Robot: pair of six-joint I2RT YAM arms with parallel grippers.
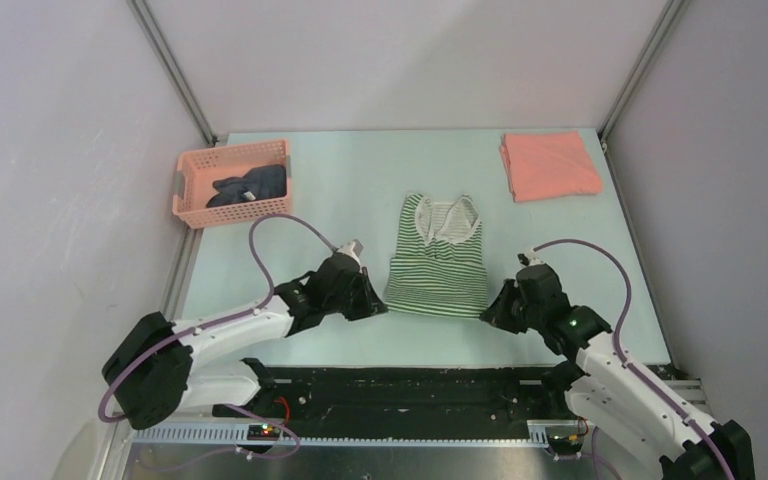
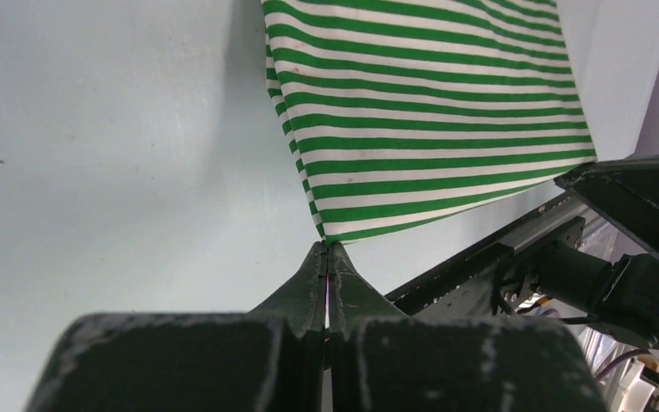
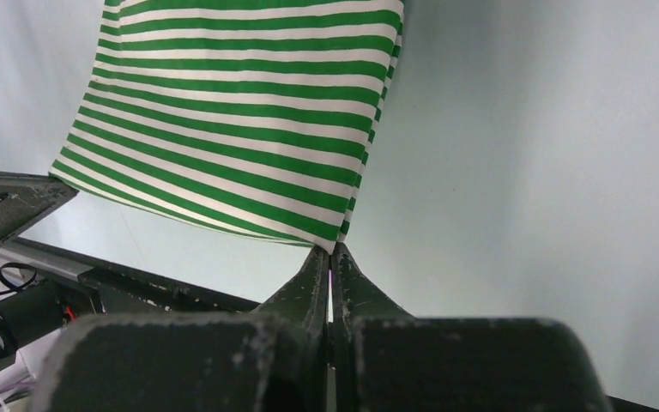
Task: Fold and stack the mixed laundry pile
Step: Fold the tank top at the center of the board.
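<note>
Laundry is lying in three spots across the desk [image 1: 340,190]. At the far left corner a pink lattice basket [image 1: 188,190] is holding the dark navy-grey garment [image 1: 250,186]. Toward the near edge, left of the middle, the left pincer [image 2: 327,251] is pressing its fingers together on the near left hem corner of the green-and-white striped top [image 1: 438,265]. That top is in the middle of the desk, its near edge held up off the surface, with its neckline pointing toward the far edge. The right pincer [image 3: 332,251] is likewise clamping shut on the near right hem corner. At the far right corner the salmon-pink shirt [image 1: 550,165] is sitting folded.

Both grips are catching only the very tip of each corner, so the cloth is probably going to slip free under any sharp pull. If either pincer is pinching just the upper layer, the top may end up opening rather than folding. Uneven lifting would be skewing the fold line. No brand, label or writing is showing legibly anywhere.
</note>
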